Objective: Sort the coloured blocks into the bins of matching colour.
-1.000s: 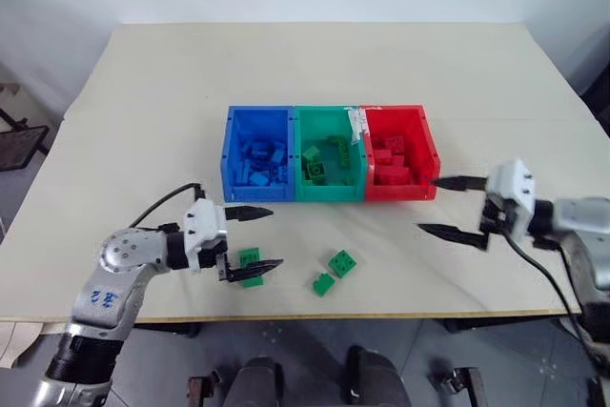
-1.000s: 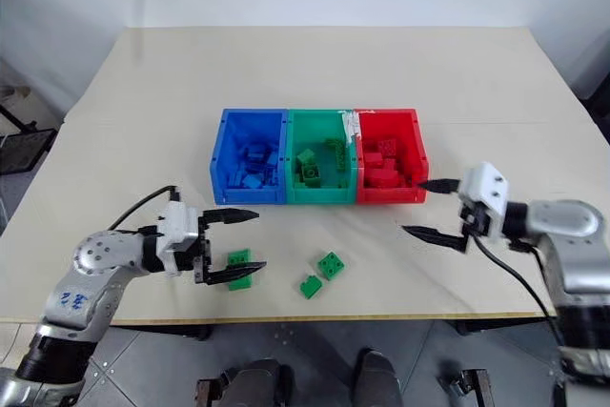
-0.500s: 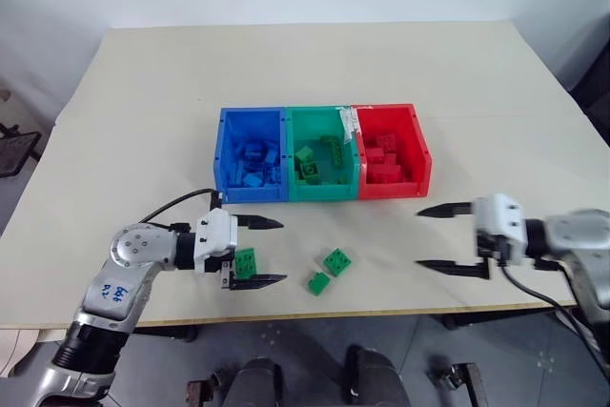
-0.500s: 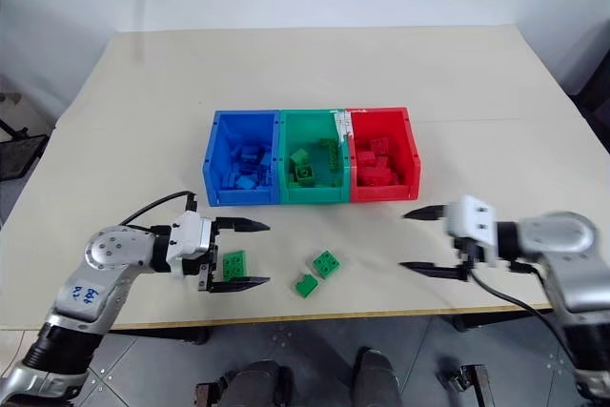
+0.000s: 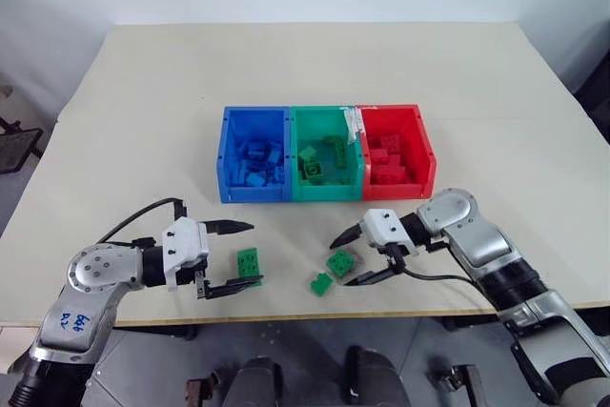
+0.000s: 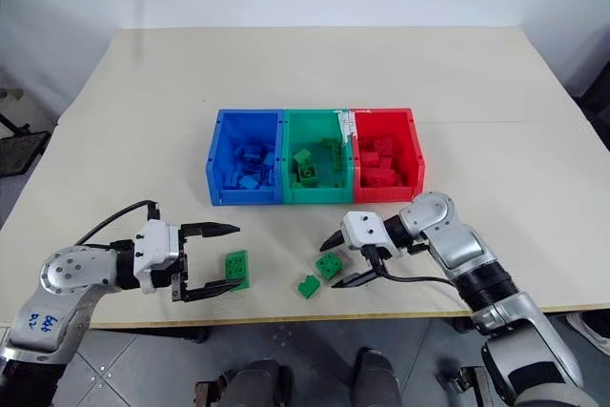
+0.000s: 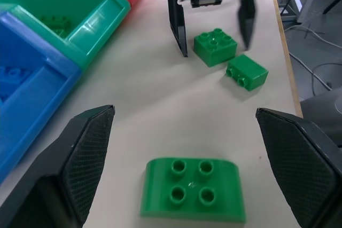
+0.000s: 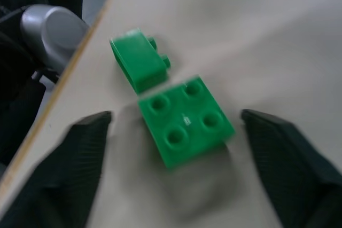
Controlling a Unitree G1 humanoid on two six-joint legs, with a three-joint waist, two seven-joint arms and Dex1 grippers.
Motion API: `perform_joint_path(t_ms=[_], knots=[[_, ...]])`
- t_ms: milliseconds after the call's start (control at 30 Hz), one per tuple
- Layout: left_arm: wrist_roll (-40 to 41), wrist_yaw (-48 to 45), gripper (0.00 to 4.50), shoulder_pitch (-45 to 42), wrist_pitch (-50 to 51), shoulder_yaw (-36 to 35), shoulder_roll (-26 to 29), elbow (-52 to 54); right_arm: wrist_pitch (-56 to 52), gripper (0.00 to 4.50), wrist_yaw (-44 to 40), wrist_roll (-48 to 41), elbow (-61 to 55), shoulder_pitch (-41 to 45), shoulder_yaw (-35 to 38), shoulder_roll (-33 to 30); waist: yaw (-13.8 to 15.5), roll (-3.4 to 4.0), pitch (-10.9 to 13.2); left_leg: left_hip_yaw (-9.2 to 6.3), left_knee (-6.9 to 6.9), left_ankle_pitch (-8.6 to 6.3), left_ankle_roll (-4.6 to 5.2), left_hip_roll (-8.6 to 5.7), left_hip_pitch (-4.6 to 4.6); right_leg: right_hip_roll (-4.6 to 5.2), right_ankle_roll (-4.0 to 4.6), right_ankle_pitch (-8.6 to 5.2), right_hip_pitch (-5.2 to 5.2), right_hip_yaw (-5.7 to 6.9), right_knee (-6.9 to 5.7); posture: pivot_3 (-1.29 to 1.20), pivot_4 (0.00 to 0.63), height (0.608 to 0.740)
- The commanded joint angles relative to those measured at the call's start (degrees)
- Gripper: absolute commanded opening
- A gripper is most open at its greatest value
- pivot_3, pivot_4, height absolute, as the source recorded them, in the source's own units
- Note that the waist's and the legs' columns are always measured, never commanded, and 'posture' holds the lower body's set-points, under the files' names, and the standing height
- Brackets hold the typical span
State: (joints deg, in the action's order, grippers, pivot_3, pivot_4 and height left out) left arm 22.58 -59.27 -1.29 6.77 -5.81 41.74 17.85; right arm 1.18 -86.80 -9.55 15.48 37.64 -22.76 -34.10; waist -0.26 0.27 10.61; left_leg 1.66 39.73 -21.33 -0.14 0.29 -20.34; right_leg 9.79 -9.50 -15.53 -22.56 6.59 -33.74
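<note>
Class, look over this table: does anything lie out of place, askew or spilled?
Three green studded plastic blocks lie loose on the beige table, outside the green plastic bin: a square block, a smaller block tipped on its side beside it, and a rounded block. No spill or damage shows.

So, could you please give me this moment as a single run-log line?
right pincer: open, straddling square green block | left pincer: open around rounded green block | small green block: on table | nothing held
</note>
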Motion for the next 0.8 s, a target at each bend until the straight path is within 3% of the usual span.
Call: perform_joint_path(t_ms=[33, 133, 233, 433, 600, 800], knots=[[0.7, 1.34, 4.5, 1.54, 0.4, -2.42, 0.84, 3.07, 2.34, 2.47, -3.13, -0.22, 1.5, 1.16, -0.22, 1.08, -0.05, 0.0, 0.0, 0.0, 0.0, -0.01, -0.02, 0.05, 0.02, -0.04, 0.0, 0.0, 0.0, 0.01, -0.02, 0.0, 0.15, 0.74], [1.87, 2.87, 4.5, 2.63, 1.63, -3.97, 0.24, 4.69, 2.83, 1.48, -2.34, -1.09, 2.35, 1.42, 1.53, 1.32, 0.0, 0.0, 0.0, 0.01, 0.01, -0.04, -0.07, 0.1, 0.02, -0.08, 0.0, 0.0, 0.0, 0.0, -0.01, 0.0, 0.15, 0.74], [3.28, 4.42, 4.5, 2.63, 3.22, -4.54, -0.74, 5.79, 1.24, 1.44, -1.07, -3.19, 1.49, 1.31, 3.83, 1.52, 0.16, 0.0, 0.0, 0.01, 0.06, -0.05, -0.08, 0.11, 0.01, -0.09, 0.0, 0.0, 0.0, 0.0, -0.01, 0.0, 0.15, 0.74], [5.04, 9.63, 4.5, 3.77, 5.64, -5.75, -4.27, 7.86, -11.44, 1.44, 9.09, -10.77, -2.75, 4.38, 13.36, 4.28, 0.02, 0.01, 0.01, 0.01, 0.15, -0.12, -0.17, 0.28, 0.01, -0.23, 0.04, 0.02, 0.0, 0.0, -0.06, 0.0, 0.15, 0.74], [4.65, 13.66, 4.5, 5.54, 4.94, -8.89, -6.65, 6.64, -11.53, 1.44, 22.94, -5.35, 8.26, 15.06, 16.72, 7.98, -0.56, 0.05, 0.02, 0.1, 0.14, -0.14, -0.18, 0.31, 0.01, -0.26, 0.08, 0.01, -0.06, -0.03, -0.07, 0.0, 0.15, 0.74], [3.59, 14.09, 4.5, 5.78, 3.81, -9.6, -6.48, 5.36, -9.92, 1.44, 25.51, -2.82, 15.86, 19.4, 16.77, 10.67, -0.58, 0.05, 0.03, 0.08, 0.06, -0.23, -0.14, 0.33, 0.01, -0.29, 0.1, 0.01, -0.1, 0.04, -0.1, 0.0, 0.15, 0.74]])
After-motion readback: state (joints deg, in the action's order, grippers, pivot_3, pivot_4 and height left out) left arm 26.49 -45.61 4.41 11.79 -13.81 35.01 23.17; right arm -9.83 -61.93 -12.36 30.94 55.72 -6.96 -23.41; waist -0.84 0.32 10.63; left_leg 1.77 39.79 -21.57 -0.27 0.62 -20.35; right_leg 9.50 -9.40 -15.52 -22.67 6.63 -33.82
